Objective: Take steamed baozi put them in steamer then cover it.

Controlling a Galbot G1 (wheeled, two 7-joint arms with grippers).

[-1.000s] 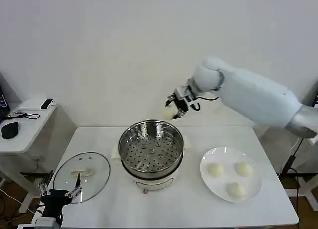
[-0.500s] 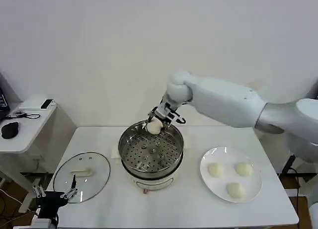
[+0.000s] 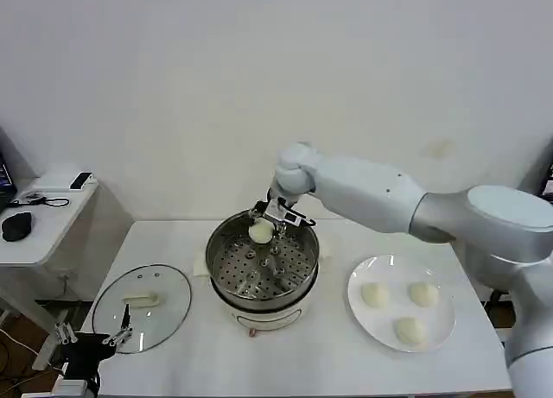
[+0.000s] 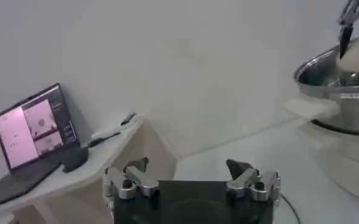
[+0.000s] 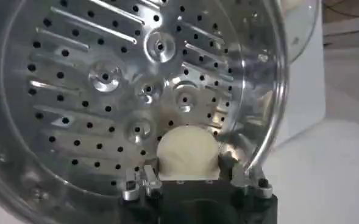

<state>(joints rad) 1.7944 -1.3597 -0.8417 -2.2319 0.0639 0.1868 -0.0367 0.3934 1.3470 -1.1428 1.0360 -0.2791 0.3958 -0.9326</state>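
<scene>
Pinching a baozi (image 3: 261,231) over the steamer (image 3: 226,258), right end effector (image 3: 266,223) should lower near the floor, then release gently.

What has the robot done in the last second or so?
The right claw, shut on a baozi, swung from behind the steamer in over its far rim and down. Three baozi stay on the plate, the glass lid on the table, the left claw open.
</scene>
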